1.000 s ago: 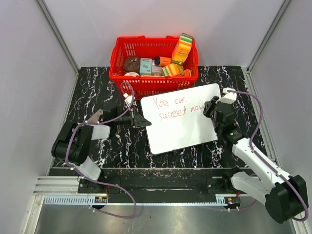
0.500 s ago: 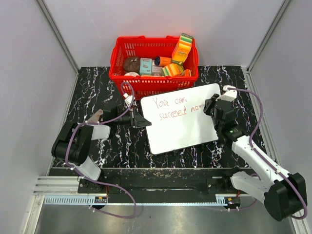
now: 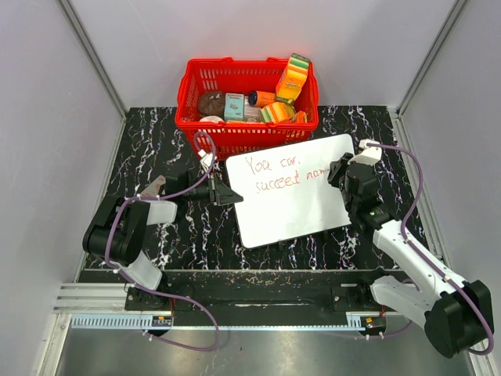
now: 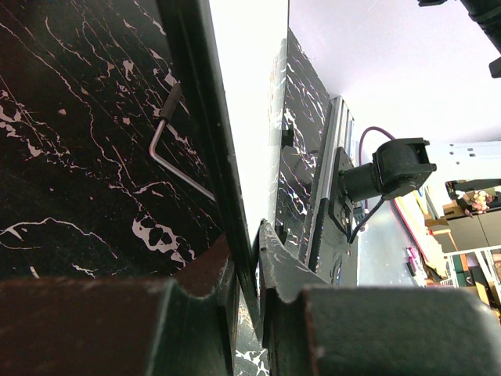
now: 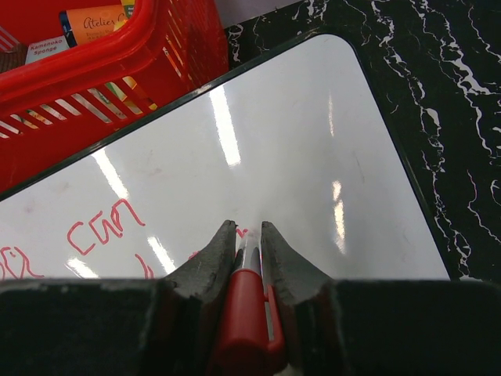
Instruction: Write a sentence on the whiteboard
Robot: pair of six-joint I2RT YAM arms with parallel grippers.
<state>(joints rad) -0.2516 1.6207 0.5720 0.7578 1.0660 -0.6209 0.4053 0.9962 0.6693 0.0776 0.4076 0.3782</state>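
Red sentence (image 3: 282, 173) is sitting on the whiteboard (image 3: 293, 207) just beside the basket (image 3: 235, 138) | right tool (image 5: 243, 229) is pinching a marker (image 5: 243, 313), seemingly finishing the last word | left tool (image 4: 248, 247) is pinching the whiteboard's edge | next: lifting the tip gently.

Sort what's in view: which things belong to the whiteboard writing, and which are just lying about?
In use: flat white rectangular whiteboard, its red handwritten lettering, red marker pen pinched in the right gripper, left gripper clamping the board's edge.
Lying about: red plastic basket, striped sponges and packets inside it.
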